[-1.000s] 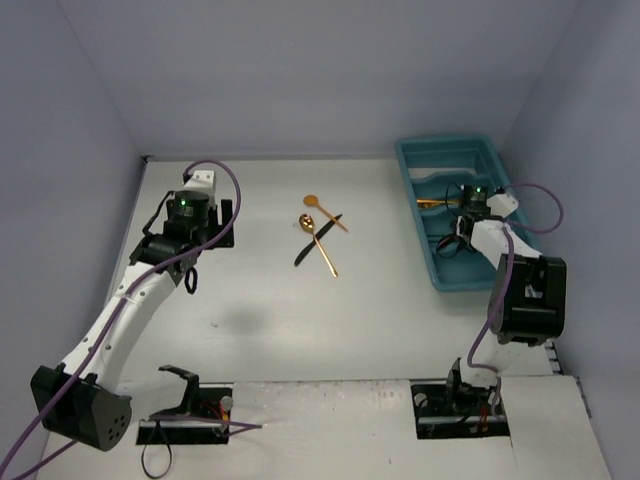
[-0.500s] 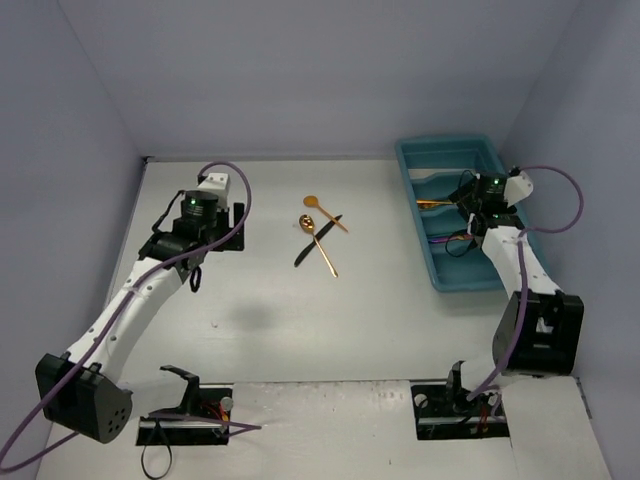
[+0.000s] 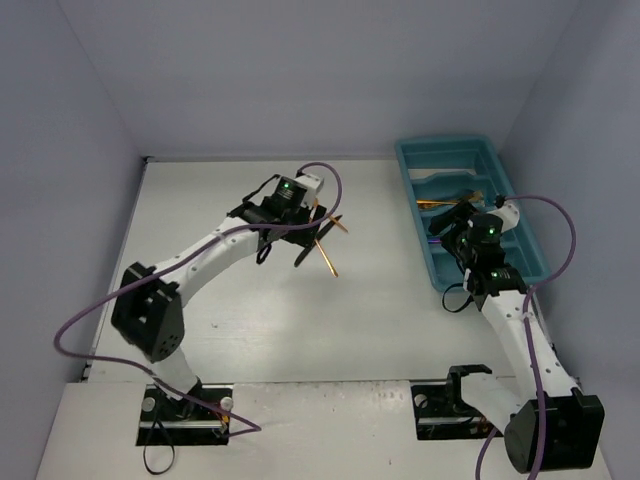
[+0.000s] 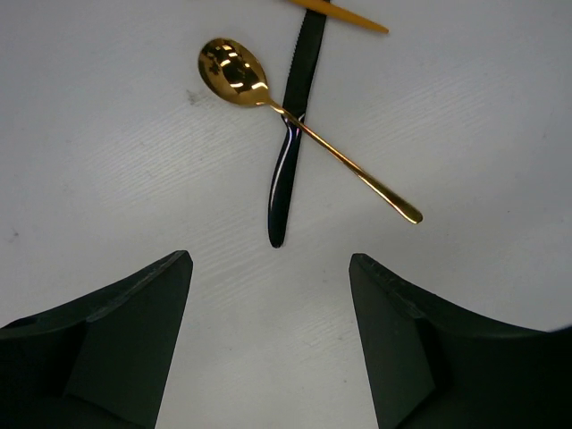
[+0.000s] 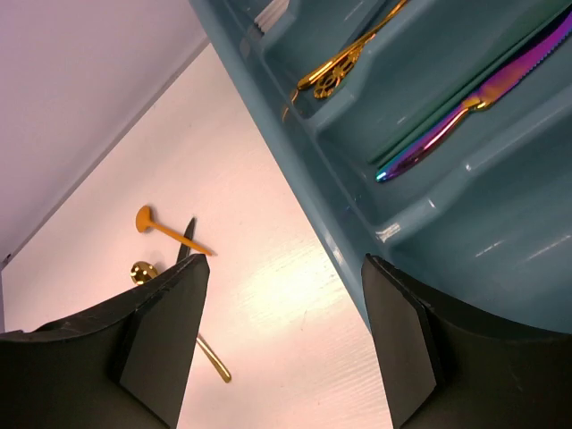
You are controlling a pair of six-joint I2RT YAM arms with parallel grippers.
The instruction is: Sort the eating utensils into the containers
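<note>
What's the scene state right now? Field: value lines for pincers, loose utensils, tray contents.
left pincer: open, empty, near the handle end of the black plastic knife
right pincer: open, empty, at the edge of the long teal-blue plastic tray
loose: slim gold spoon crossing the black knife; second gold spoon nearby
in tray: gold utensil and purple-iridescent knife, in neighbouring compartments

Looked like a robotics lab cell, not a home or kitchen. Was boxed in by plain pale walls (image 3: 300,70) on three sides of a matte white table (image 3: 250,320). Had two arms (image 3: 215,250) bolted to black mounts (image 3: 185,430) at the near edge, trailing purple cables (image 3: 572,232).
</note>
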